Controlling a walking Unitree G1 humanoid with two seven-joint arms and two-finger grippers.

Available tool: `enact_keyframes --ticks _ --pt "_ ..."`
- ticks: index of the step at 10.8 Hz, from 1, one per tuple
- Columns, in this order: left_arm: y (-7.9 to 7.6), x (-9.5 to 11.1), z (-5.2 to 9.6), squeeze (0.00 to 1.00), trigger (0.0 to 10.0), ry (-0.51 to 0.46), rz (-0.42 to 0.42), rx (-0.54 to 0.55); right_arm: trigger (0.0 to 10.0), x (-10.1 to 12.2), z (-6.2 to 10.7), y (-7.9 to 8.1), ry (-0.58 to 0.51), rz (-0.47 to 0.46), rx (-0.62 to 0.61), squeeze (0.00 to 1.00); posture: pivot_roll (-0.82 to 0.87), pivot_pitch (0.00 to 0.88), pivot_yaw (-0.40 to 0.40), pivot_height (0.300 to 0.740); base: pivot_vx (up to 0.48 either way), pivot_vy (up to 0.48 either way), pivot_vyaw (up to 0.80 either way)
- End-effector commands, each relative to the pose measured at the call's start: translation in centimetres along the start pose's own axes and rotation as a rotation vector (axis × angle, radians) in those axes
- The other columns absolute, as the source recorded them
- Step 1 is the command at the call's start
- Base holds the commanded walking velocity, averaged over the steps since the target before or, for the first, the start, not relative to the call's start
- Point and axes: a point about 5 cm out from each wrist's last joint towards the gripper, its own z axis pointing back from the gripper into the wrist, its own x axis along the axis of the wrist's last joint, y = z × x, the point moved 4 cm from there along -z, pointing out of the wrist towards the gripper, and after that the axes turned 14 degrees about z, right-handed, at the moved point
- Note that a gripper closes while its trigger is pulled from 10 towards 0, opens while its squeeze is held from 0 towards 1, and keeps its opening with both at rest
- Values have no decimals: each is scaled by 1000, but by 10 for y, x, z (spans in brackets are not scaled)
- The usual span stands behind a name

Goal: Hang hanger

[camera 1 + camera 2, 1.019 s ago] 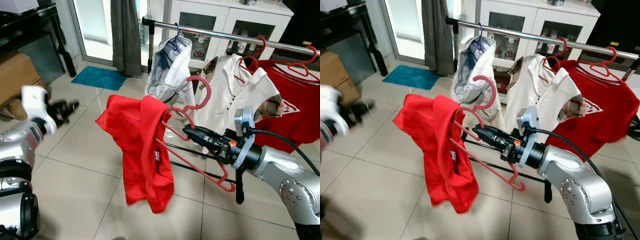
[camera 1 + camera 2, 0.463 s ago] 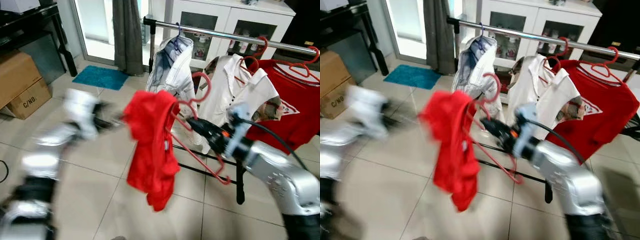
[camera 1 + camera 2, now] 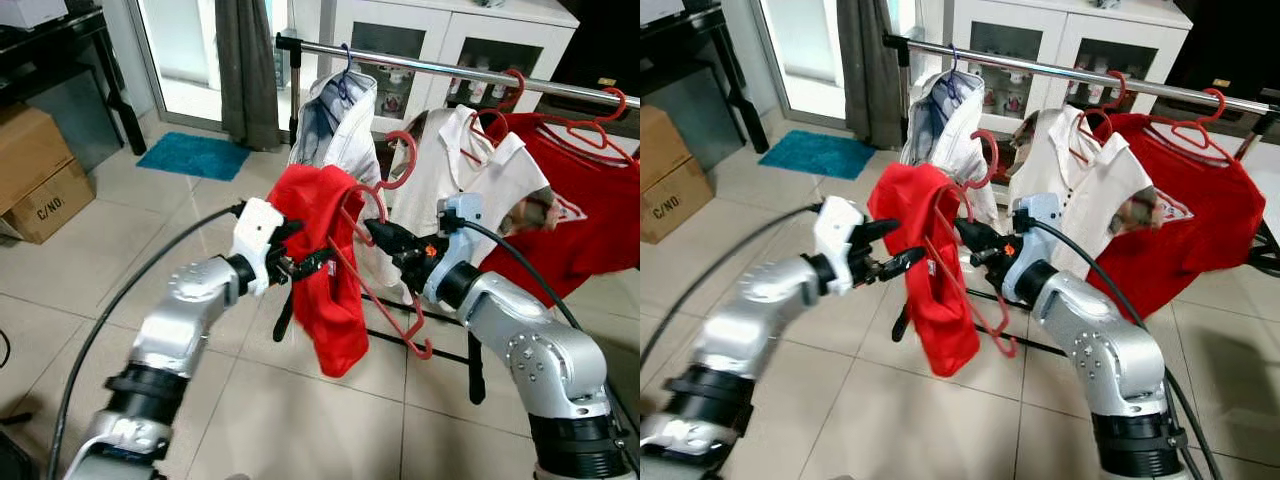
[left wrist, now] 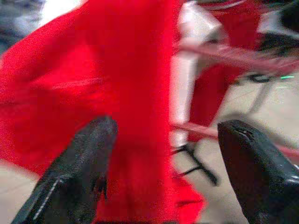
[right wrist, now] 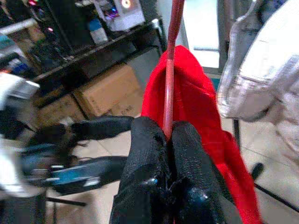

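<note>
tiled floor (image 3: 150, 210), white cabinet (image 3: 450, 40) behind, metal clothes rail (image 3: 440, 72) across the room with a pale jacket (image 3: 335, 120), a white shirt (image 3: 455, 175) and a red t-shirt (image 3: 575, 210) hanging on it. teal mat (image 3: 195, 155) by the glass door, cardboard boxes (image 3: 40, 170) at far left under a dark shelf.

right gripper (image 3: 378, 237) out in front of the rail, fingers pinched together on the bar of a red hanger (image 3: 372, 215); clamp plain in the right wrist view, bar running up between the two black pads (image 5: 145, 144). hanger hook up near the pale jacket, below the rail, not on it. red garment (image 3: 325, 270) draped over the hanger, hanging bunched down toward the floor.

left gripper (image 3: 305, 262) raised at the left side of the red garment, fingers apart, one on each side of the cloth edge, touching or just beside it, can't tell which. left wrist view blurred, both fingers (image 4: 79, 163) spread wide with red cloth right in front.
</note>
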Motion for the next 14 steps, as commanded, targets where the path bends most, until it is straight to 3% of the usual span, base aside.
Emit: enact_keyframes --ticks 1,4,5,6,14 --pt "4 10 -6 0 10000 -35 -50 50 10000 24 1 4 -91 8 27 0 -134 0 -5 740 0 0 0" --pt "7 12 -19 0 10000 -59 -46 97 10000 35 4 8 -147 -32 56 0 -139 0 -1 740 0 0 0" --pt "2 11 -26 0 3961 -63 -48 83 10000 37 5 11 -157 -42 74 0 -143 0 2 740 0 0 0" --pt "1 11 -28 0 0 -66 -51 79 10000 38 6 12 -161 -47 80 0 -143 0 2 740 0 0 0" --pt "3 1 -31 0 0 -62 -97 217 10000 40 8 5 -167 -79 54 0 -147 0 1 740 0 0 0"
